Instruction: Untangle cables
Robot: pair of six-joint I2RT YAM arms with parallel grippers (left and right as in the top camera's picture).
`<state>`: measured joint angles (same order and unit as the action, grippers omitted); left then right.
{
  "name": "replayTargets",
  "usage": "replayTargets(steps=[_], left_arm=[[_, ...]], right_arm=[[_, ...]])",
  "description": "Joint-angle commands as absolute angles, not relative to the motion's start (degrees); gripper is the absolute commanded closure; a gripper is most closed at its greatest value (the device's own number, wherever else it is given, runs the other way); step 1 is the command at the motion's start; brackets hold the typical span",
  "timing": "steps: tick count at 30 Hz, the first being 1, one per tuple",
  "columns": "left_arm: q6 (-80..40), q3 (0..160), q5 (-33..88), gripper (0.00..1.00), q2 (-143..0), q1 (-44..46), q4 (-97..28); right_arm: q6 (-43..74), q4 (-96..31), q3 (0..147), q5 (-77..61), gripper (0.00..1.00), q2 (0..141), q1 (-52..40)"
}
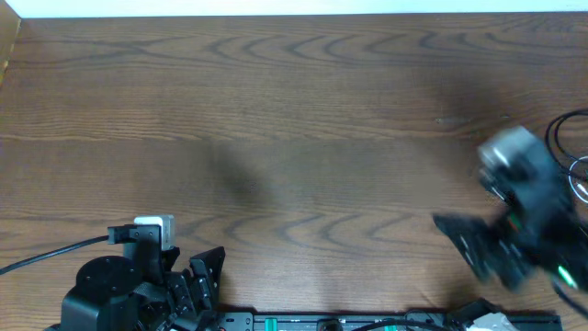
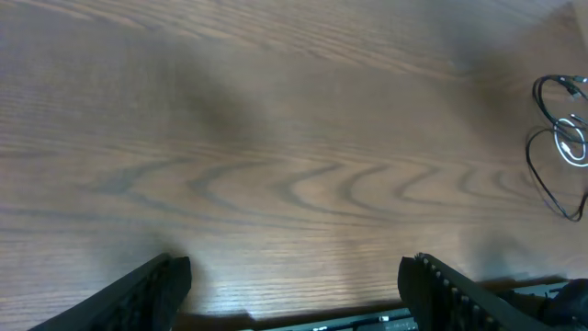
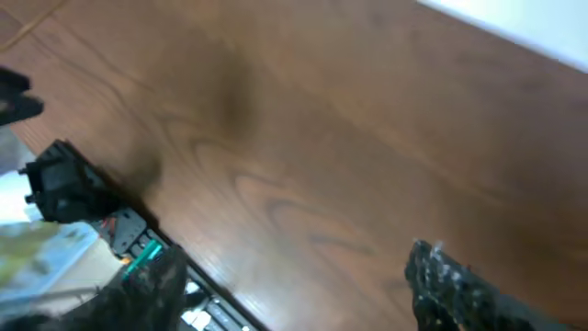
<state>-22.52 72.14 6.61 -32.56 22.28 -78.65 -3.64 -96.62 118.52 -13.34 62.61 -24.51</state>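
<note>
Overall, wood-grain table (image 1: 294, 92), white band (image 1: 294, 7) beyond; cables (image 2: 560, 147) near right edge; left tool (image 2: 294, 267), right tool (image 3: 294, 262) gaping, empty.

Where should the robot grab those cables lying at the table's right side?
Pinch the black loop bowing out from the cables, coming straight down from above. They lie flat on the table, and that loop sits clear of the white strand. The open right gripper looks nearer.

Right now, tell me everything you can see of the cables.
The cables are thin cords, mostly black with one white, lying in loose overlapping loops flat on the wooden table, far right in the overhead view. Nothing grips them; the blurred right arm is close by. Plug ends are too small to make out.
</note>
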Motion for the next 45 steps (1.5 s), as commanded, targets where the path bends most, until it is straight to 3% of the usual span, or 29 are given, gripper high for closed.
replayTargets(steps=[1,4,20,36,45], left_arm=[[-23.0,73.0,5.7,0.21,-32.4,22.3,-78.8],[-23.0,73.0,5.7,0.22,-32.4,22.3,-78.8],[-22.5,73.0,5.5,0.22,-32.4,22.3,-80.1],[-21.4,73.0,5.3,0.21,-32.4,22.3,-80.2],[-21.0,73.0,5.3,0.21,-32.4,22.3,-80.1]], right_arm=[[-3.5,-97.3,118.7,-10.1,0.21,58.0,-24.9],[-3.2,-97.3,118.5,-8.8,0.01,54.4,-24.8],[-2.4,-97.3,118.3,-3.3,0.01,41.3,-23.3],[-1.0,-97.3,118.3,8.7,0.01,25.8,-8.1],[1.7,-97.3,113.3,12.5,0.01,19.4,-6.4]])
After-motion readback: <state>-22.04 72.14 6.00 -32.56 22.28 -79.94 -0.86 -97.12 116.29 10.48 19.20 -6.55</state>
